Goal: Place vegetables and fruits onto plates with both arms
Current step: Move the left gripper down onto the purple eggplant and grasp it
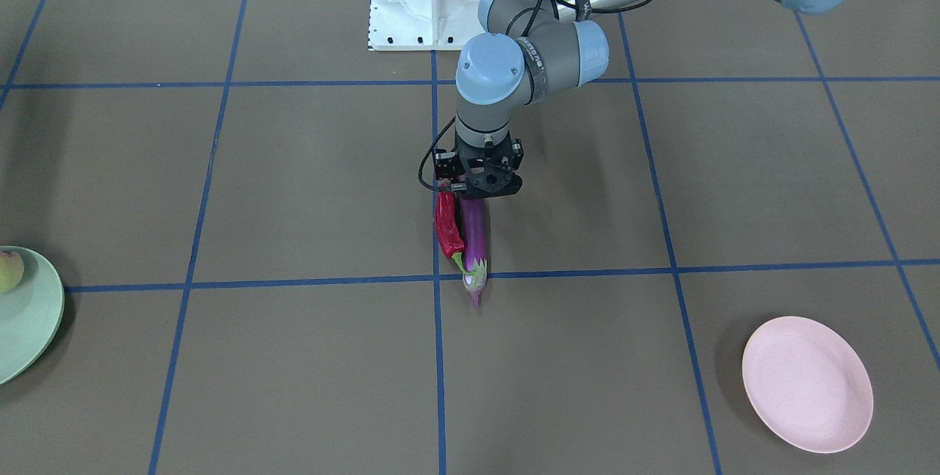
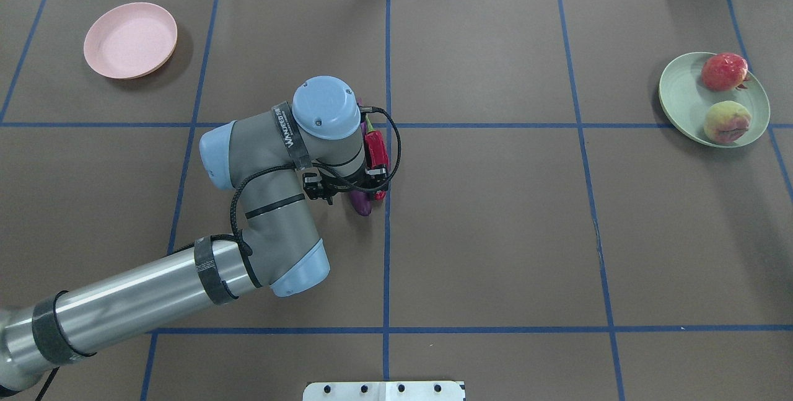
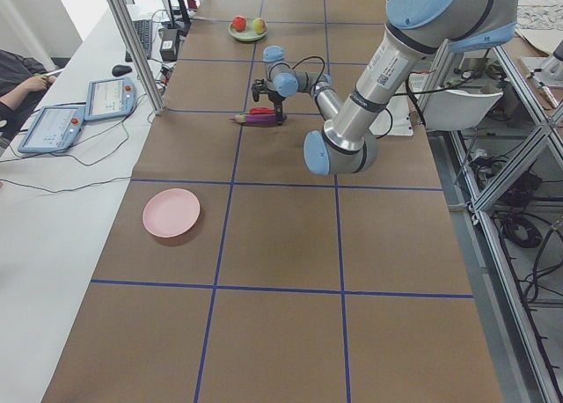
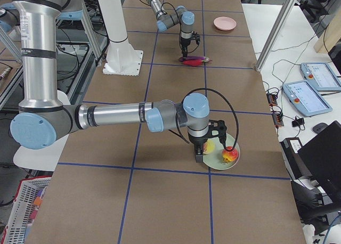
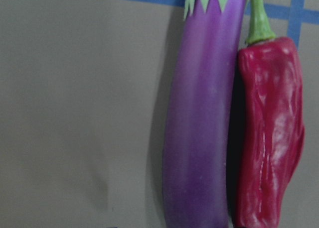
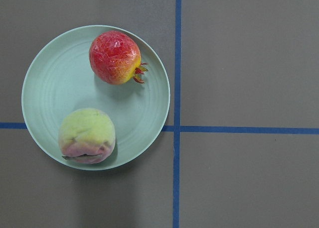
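Closest to our left wrist camera, the eggplant and chili pepper lie side by side, touching, on the brown table (green ends toward the frame's top). Our left gripper hangs over the eggplant's blunt end at the front view's centre; its jaws are apart. The peach and pomegranate sit on the mint plate, with our right gripper just beside it, its jaws open too. The pink plate lies at the front view's lower right.

A black strap on the left arm bears white lettering, too blurred to read.
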Robot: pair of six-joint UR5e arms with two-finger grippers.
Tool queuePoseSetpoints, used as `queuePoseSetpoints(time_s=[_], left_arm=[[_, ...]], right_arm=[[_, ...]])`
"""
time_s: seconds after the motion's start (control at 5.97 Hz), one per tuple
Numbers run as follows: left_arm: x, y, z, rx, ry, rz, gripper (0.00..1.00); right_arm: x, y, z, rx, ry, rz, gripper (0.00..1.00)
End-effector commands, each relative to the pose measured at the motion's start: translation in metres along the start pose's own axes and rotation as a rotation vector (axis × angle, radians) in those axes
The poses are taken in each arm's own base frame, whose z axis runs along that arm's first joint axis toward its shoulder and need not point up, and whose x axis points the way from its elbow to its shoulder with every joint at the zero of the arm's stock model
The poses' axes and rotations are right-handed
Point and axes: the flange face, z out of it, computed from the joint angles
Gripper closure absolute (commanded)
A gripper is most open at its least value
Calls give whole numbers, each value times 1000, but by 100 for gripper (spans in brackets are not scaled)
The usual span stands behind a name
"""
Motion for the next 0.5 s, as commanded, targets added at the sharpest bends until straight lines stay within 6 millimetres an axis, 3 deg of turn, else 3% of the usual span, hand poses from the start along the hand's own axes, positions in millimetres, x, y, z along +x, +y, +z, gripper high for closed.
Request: queuePoseSetpoints(time_s=[0.0,0.17,0.34], left_arm=[[1,1,5,-4,-4,1,27],[13,-4,9,-7,-15,-4,47],[22,-6,7,-7,-15,-4,88]], right_arm=[[-2,0,-2,2,-1,-1,0],[-2,-1,-2,3,-1,-2,0],[-2,-1,-2,3,-1,-2,0]])
